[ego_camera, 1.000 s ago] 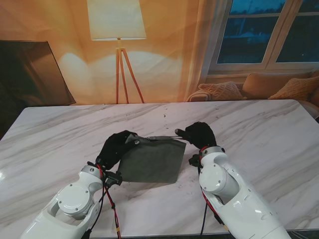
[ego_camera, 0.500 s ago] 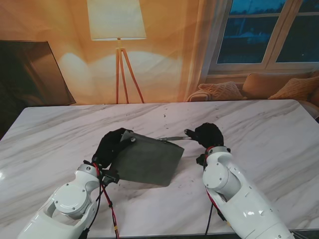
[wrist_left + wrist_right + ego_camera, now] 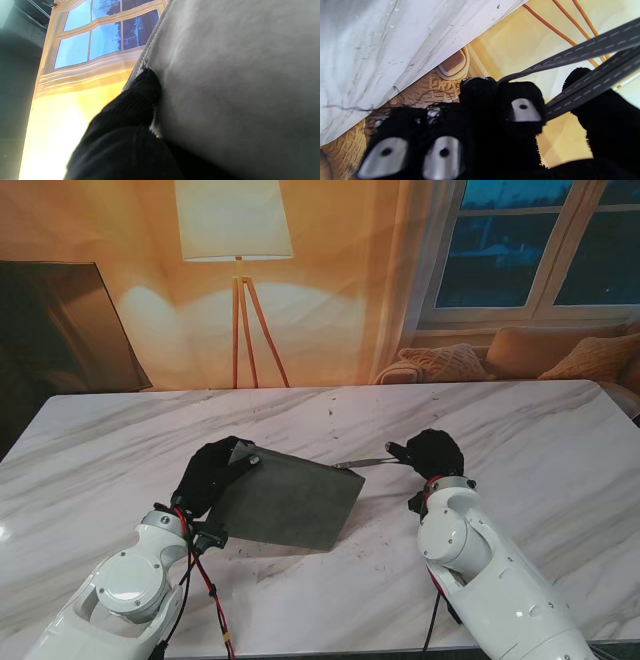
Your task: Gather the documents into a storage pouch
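My left hand (image 3: 207,471) pinches the pouch (image 3: 285,500) corner; right hand (image 3: 432,452) grips its strap (image 3: 362,463). I'd pull steadily, anchoring left.

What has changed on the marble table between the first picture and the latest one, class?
The left hand has drawn the flat grey felt pouch leftward and tilted it, lifting its gripped corner. The right hand has moved rightward, pulling the thin grey strap out longer from the pouch's top edge. Both hands remain shut on what they held; the white marble table is unchanged.
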